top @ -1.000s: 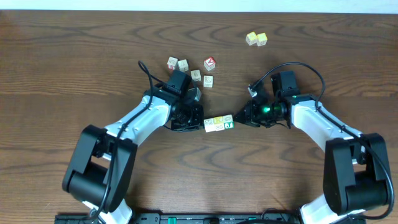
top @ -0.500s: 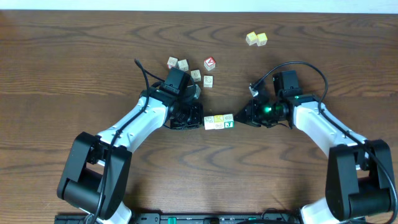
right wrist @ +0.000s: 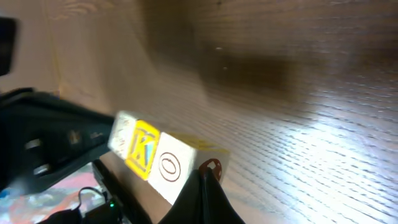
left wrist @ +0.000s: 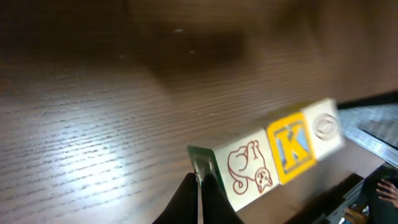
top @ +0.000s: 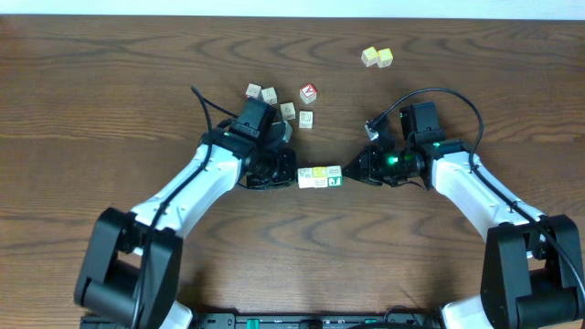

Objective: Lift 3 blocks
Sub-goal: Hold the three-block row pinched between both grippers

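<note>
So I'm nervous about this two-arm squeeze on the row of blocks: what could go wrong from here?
1. The three blocks are held only by end pressure between the shut left gripper and right gripper; if either eases or drifts, the row could buckle and the middle yellow K block drop out.
2. In the wrist views each gripper seems to press near a block's edge, so it may slip off.
3. The left arm could knock the nearby loose cubes.
</note>
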